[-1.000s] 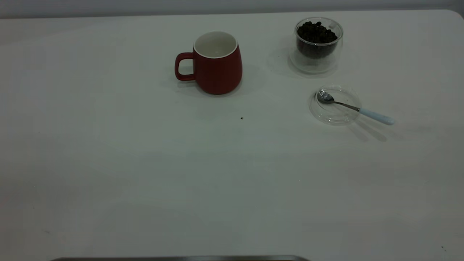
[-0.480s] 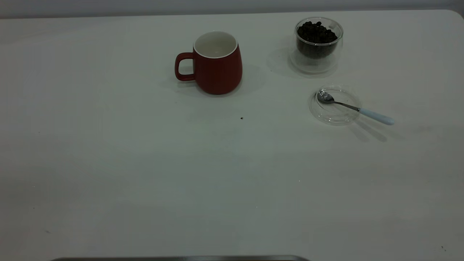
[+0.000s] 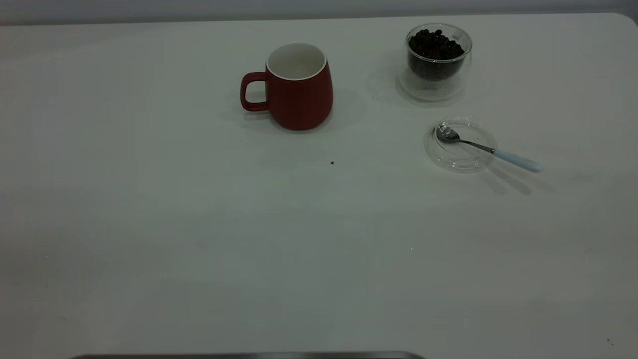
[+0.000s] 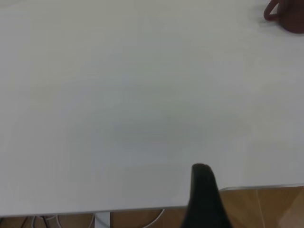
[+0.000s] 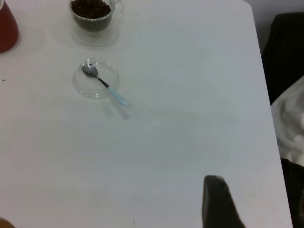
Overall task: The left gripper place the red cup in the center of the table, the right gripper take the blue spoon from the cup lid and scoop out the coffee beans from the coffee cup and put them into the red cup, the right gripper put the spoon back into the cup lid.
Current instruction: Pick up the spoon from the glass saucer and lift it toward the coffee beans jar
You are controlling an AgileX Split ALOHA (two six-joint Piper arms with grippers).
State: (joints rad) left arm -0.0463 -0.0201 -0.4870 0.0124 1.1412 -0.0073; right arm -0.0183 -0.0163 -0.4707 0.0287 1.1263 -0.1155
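The red cup stands upright toward the far side of the table, a little left of the middle line, its loop handle turned left — the side the left arm would come from, which should give that arm a clear hold for carrying the cup to the center. Its white inside looks empty. To the far right stands the coffee cup, heaped with coffee beans to just about the rim, so a shallow dip should fill a spoon. Just nearer than it lies the cup lid, serving as a rest: the blue spoon has its metal bowl inside the lid and its pale handle jutting over the rim to the right and off the table — free for the right arm to pinch. Neither arm is over the work yet. Only one dark finger of the left gripper shows, near the table's edge, and likewise of the right gripper; whether either is released or clenched I cannot tell. Judging by the rest, no step has begun.
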